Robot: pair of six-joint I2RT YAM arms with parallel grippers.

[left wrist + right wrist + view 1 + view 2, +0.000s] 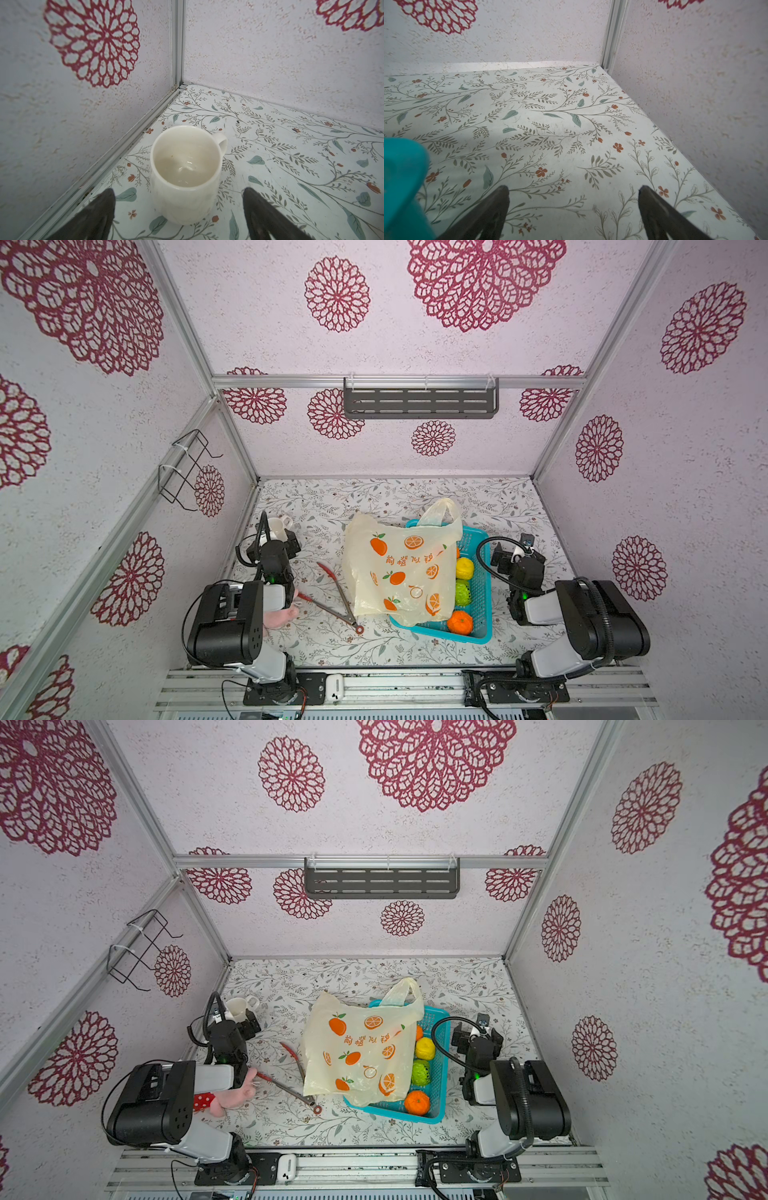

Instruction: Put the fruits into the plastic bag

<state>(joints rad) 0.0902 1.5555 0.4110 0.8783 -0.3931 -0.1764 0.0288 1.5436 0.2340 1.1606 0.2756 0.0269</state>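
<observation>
The plastic bag point(399, 572) point(357, 1052), cream with printed oranges, lies draped over the left part of a teal basket point(482, 601) point(441, 1073). In the basket's uncovered strip sit three of the fruits: a yellow lemon point(464, 568) point(424, 1048), a green knobbly ball point(463, 592) point(420, 1072) and an orange tangerine point(459, 622) point(417, 1102). Another orange fruit peeks out at the bag's edge, behind the lemon. My left gripper point(274, 541) point(178, 189) is open at the left edge, just on the near side of a white mug point(185, 166). My right gripper point(517, 551) point(573, 187) is open over bare table to the right of the basket.
Red-tipped metal tongs point(336, 597) lie left of the bag. A pink plush toy point(232, 1096) lies under my left arm. The mug point(279, 526) stands close to the left wall. A grey shelf point(419, 402) hangs on the back wall and a wire rack point(183, 468) on the left wall.
</observation>
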